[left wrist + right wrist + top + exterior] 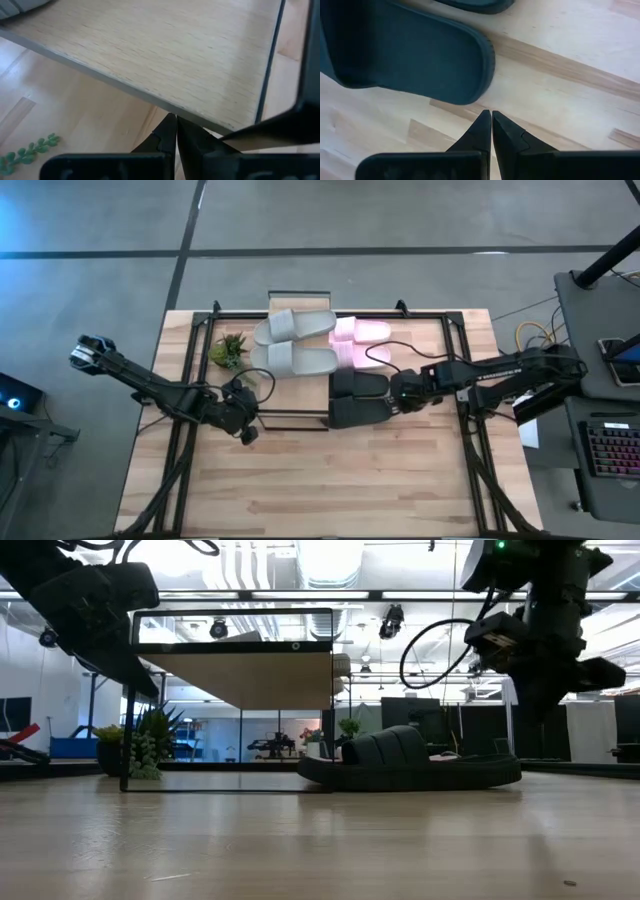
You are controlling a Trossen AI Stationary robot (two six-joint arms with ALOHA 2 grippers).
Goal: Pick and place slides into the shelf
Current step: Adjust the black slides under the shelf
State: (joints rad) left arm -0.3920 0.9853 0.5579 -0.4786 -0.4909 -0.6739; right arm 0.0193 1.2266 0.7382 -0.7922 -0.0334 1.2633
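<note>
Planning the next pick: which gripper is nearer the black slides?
Right. The right gripper, shut, hovers just beside the black slides, at their heel end. The left gripper, shut, sits farther off, past the shelf frame's front corner.

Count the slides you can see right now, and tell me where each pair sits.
6. Two grey slides on the shelf top, two pink slides right of them, and two black slides on the table by the right gripper. The pink pair shows only partly.
</note>
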